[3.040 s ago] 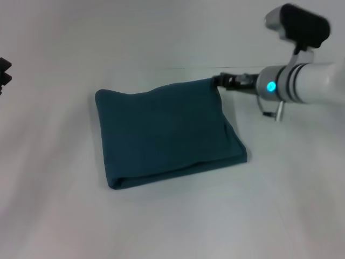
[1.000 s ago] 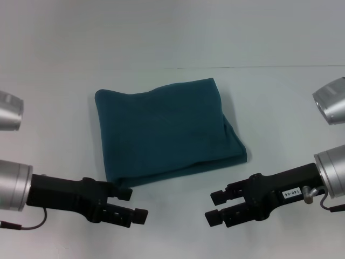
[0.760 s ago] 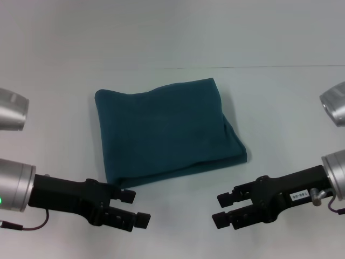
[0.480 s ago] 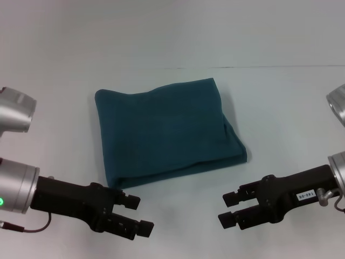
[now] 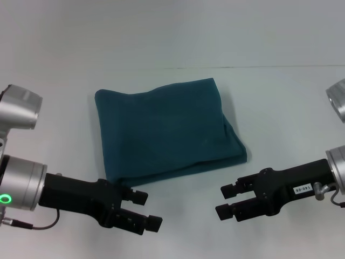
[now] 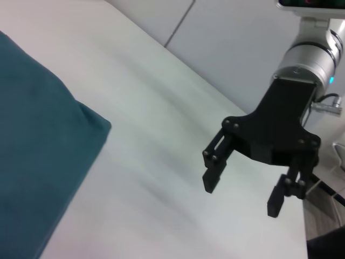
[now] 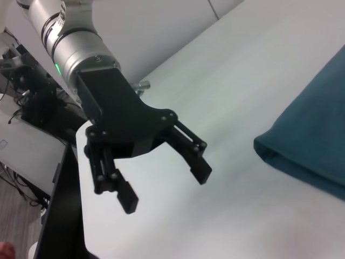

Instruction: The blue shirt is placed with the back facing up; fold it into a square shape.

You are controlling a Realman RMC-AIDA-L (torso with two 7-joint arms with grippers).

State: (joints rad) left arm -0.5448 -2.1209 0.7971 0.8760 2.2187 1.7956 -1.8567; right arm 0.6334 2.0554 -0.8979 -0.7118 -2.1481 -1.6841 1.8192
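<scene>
The blue shirt (image 5: 167, 132) lies folded into a rough square in the middle of the white table (image 5: 280, 108), plain side up, with a fold along its near edge. My left gripper (image 5: 148, 209) hovers open just in front of the shirt's near left corner, apart from the cloth. My right gripper (image 5: 223, 200) is open too, near the front, just in front of the shirt's near right corner. In the left wrist view, a corner of the shirt (image 6: 32, 140) shows with the right gripper (image 6: 242, 195) beyond. The right wrist view has the left gripper (image 7: 165, 189) and a shirt corner (image 7: 312, 145).
A thin seam (image 5: 242, 67) runs across the back of the table. The table's edge (image 7: 73, 178) and dark equipment (image 7: 32, 97) beyond it show in the right wrist view.
Three seconds ago the right gripper was at the shirt's far right corner; it has let go. Both arms now sit in front, the left gripper having crept rightward over the last second.
</scene>
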